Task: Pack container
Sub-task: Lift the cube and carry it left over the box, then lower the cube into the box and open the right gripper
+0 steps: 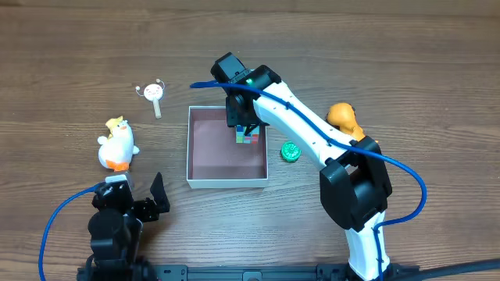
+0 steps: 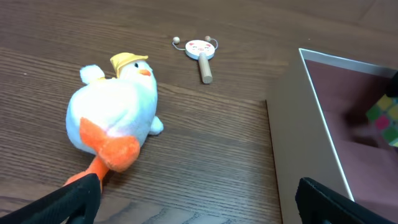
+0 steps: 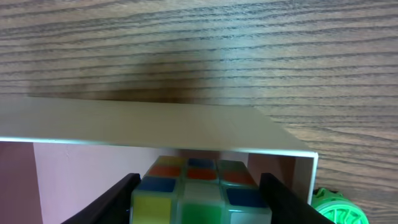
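Note:
The container [image 1: 226, 184] is a shallow white box with a pinkish-brown inside, at mid-table. It also shows in the left wrist view [image 2: 292, 143] and the right wrist view [image 3: 155, 127]. My right gripper [image 1: 247, 129] reaches down into its far right corner. In the right wrist view the gripper [image 3: 199, 208] is shut on a multicoloured puzzle cube [image 3: 196, 186], just inside the box wall. The cube also shows from overhead [image 1: 247, 136] and in the left wrist view [image 2: 387, 118]. My left gripper [image 1: 139, 197] is open and empty over bare table [image 2: 199, 208], left of the box.
A white plush duck [image 1: 117, 144] with orange feet lies left of the box, just ahead of my left gripper [image 2: 115, 115]. A small wooden rattle [image 1: 154, 94] lies beyond it. A green round toy [image 1: 291, 151] and an orange toy [image 1: 344, 117] lie right of the box.

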Robot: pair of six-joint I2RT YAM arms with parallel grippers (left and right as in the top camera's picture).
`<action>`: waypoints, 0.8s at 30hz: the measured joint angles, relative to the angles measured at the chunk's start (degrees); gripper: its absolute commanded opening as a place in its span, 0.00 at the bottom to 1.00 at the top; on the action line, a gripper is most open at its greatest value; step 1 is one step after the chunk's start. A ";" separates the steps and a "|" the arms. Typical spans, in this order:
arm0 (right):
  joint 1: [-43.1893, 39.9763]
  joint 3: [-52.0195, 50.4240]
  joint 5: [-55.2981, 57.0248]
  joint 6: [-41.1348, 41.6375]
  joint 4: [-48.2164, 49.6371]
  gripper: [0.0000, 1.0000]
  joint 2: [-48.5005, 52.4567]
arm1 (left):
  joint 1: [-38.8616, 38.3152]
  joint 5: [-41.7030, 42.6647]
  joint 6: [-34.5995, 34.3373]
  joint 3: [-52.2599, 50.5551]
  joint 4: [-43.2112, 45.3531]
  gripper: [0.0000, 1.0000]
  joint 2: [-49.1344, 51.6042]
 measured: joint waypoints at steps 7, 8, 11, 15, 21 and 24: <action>0.00 0.00 0.02 -0.70 -0.68 0.72 0.00 | 0.00 0.00 0.00 0.00 0.00 1.00 0.00; 0.00 0.00 0.02 -0.92 -0.74 0.72 0.00 | 0.00 0.00 0.00 0.00 0.00 1.00 0.00; 0.00 0.00 0.00 -1.29 -0.81 0.72 0.00 | 0.00 0.00 0.00 0.00 0.00 1.00 0.00; 0.00 0.22 -0.02 -1.73 -2.54 0.72 0.00 | 0.00 0.00 0.00 0.00 0.00 1.00 0.00; 0.00 7.91 -5.11 -2.91 -7.43 0.66 -0.02 | 0.00 0.00 0.00 0.00 0.00 1.00 0.00; 0.00 9.40 -9.68 -3.04 -8.24 0.52 -0.02 | 0.00 0.00 0.00 0.00 -0.02 1.00 0.00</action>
